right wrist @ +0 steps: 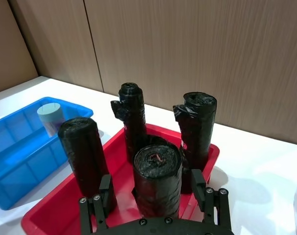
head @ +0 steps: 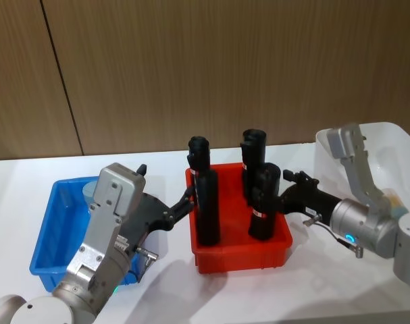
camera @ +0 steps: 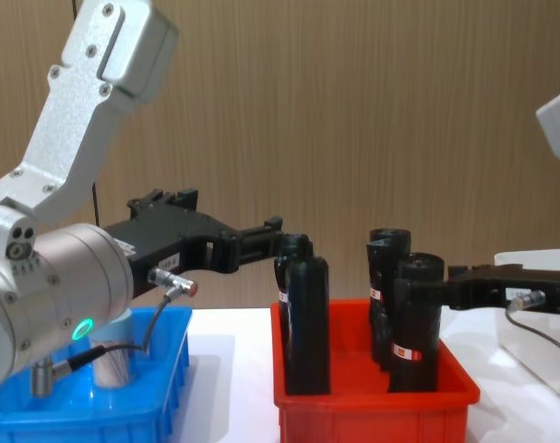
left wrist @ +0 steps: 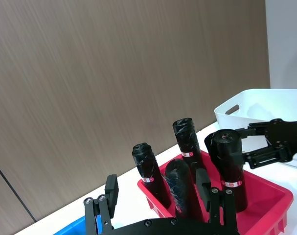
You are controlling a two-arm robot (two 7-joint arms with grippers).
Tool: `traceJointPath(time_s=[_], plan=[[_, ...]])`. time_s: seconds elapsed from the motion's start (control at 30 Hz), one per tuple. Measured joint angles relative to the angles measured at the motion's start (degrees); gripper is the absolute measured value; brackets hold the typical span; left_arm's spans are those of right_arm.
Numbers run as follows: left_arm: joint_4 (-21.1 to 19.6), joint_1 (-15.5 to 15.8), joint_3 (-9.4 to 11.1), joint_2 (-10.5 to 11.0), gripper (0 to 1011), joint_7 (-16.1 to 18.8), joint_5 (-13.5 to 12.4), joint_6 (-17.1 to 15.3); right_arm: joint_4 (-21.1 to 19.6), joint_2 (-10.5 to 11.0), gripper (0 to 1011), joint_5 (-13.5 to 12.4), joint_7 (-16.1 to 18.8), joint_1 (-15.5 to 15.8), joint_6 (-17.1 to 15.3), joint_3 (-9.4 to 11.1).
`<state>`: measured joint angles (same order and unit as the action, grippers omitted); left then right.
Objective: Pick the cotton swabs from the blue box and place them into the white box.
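standing upright in the far part of the glossy, slope-sided blue box: one cotton swabs tub, a short cylinder with flat pale blue round lid, long axis vertical. sitting at the table's right end: the smooth, translucent white box. hovering between blue box and red bin, fingers spread, holding nothing: left gripper. reaching toward the matte black cylinders from the right, fingers parted, gripping nothing: right gripper.
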<state>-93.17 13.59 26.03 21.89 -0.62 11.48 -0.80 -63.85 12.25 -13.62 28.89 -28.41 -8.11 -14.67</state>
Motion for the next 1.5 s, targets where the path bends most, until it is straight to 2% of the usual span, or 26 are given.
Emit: traceJointPath(time_s=[0.5, 0.73, 0.77, 0.83, 0.9, 1.0, 1.2, 1.5], plan=[[0.0, 0.0, 0.0, 0.0, 1004, 0.0, 0.0, 0.0, 7.4, -2.1, 981, 1.5, 0.2, -4.9, 1.7, -1.0], [0.0, 0.0, 0.0, 0.0, 1004, 0.0, 0.0, 0.0, 9.6, -2.7, 796, 2.2, 1.1, -6.3, 2.1, -1.6], [0.0, 0.0, 0.0, 0.0, 1004, 0.0, 0.0, 0.0, 9.7, -2.7, 738, 2.2, 1.2, -6.4, 2.1, -1.6], [0.0, 0.0, 0.0, 0.0, 1004, 0.0, 0.0, 0.0, 10.2, -2.9, 719, 2.3, 1.5, -6.7, 2.2, -1.8], [0.0, 0.0, 0.0, 0.0, 1004, 0.0, 0.0, 0.0, 10.5, -3.1, 621, 2.5, 1.7, -7.0, 2.2, -2.0], [0.0, 0.0, 0.0, 0.0, 1004, 0.0, 0.0, 0.0, 10.7, -3.2, 570, 2.5, 1.9, -7.2, 2.2, -2.1], [0.0, 0.0, 0.0, 0.0, 1004, 0.0, 0.0, 0.0, 10.1, -3.2, 547, 2.2, 2.2, -7.3, 2.1, -2.2], [0.0, 0.0, 0.0, 0.0, 1004, 0.0, 0.0, 0.0, 4.9, -2.2, 543, 0.9, 2.2, -5.9, 1.3, -1.7]])
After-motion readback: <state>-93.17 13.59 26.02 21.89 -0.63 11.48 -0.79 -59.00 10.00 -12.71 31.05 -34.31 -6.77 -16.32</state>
